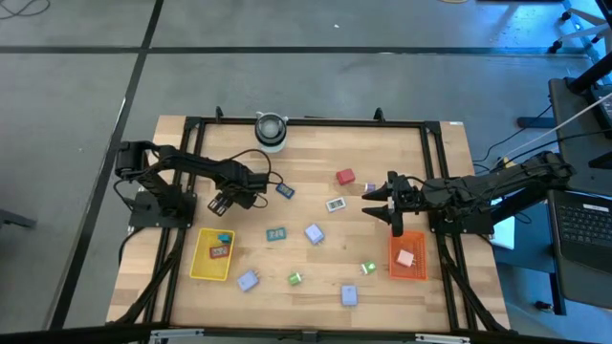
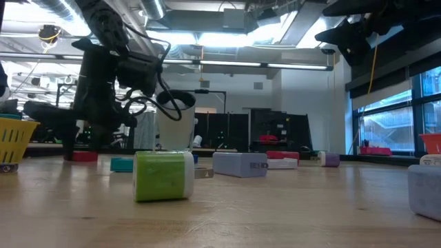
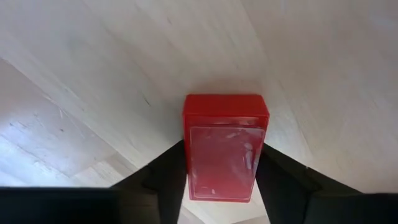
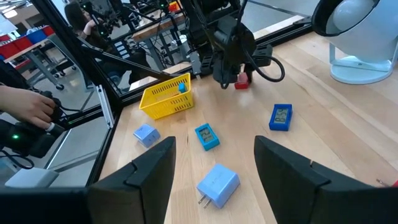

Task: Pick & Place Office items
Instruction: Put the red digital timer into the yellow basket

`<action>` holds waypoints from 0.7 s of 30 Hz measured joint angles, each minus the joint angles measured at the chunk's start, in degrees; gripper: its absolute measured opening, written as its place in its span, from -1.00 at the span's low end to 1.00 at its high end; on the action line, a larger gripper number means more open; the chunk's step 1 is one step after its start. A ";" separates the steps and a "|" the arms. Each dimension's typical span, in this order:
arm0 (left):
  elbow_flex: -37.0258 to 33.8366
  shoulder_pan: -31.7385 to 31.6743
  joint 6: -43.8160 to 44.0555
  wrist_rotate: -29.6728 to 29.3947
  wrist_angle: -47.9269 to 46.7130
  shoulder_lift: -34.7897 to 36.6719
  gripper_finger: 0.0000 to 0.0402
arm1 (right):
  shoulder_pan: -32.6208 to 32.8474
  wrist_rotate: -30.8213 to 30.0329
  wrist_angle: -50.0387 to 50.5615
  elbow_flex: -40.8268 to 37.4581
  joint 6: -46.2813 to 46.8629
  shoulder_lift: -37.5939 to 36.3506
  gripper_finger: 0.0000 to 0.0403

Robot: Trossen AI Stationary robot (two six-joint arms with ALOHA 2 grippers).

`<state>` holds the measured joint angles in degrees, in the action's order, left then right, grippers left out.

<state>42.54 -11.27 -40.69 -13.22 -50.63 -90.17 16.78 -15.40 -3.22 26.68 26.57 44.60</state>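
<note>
High view: left gripper [image 1: 223, 202] reaches down to the wooden table [image 1: 306, 153], just beyond the yellow tray [image 1: 212, 255], which already carries a red packet and a blue bit. Right gripper [image 1: 380, 202] hovers mid-table beside the red tray [image 1: 407, 255], which contains one pink block. The remaining office items lie scattered between the arms: a red block [image 1: 345, 176], blue packet [image 1: 285, 190], teal packet [image 1: 276, 233], lavender plug adapter [image 1: 314, 233], green blocks nearer the front edge.

Low view: a green-and-white block [image 2: 163, 176] sits close to the camera; the left arm reaches down to the table behind it.

Left wrist view: fingers close on a red case [image 3: 224, 146] by its long sides, down at the table (probably for carrying to the yellow tray). It is a flat rectangle, glossy red with a scuffed clear face.

Right wrist view: fingers spread wide with nothing between them, facing the lavender plug adapter [image 4: 217, 184] (likely its next pick). A person's hand [image 4: 28, 107] is visible beyond the table.
</note>
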 joint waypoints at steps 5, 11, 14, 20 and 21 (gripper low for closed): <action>0.00 -0.02 1.38 0.27 -0.27 0.02 -0.23 | -0.02 -0.02 -0.02 0.00 0.00 0.00 0.09; 0.14 -0.02 4.68 0.18 -0.60 0.00 -0.23 | 0.00 -0.02 -0.03 0.00 0.00 0.00 0.09; 0.92 -0.04 8.76 0.07 -0.87 -0.16 -0.23 | -0.01 -0.02 -0.04 0.00 0.00 0.00 0.09; 4.15 -0.32 14.86 2.75 1.94 0.39 -0.23 | -0.02 -0.02 -0.09 0.00 0.00 0.00 0.09; 4.78 -0.59 15.40 4.30 3.14 0.92 -0.23 | -0.02 -0.02 -0.11 0.00 0.00 0.00 0.09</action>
<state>47.32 -11.86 -25.29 -8.91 -47.49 -89.25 16.75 -15.42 -3.33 26.68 26.57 44.60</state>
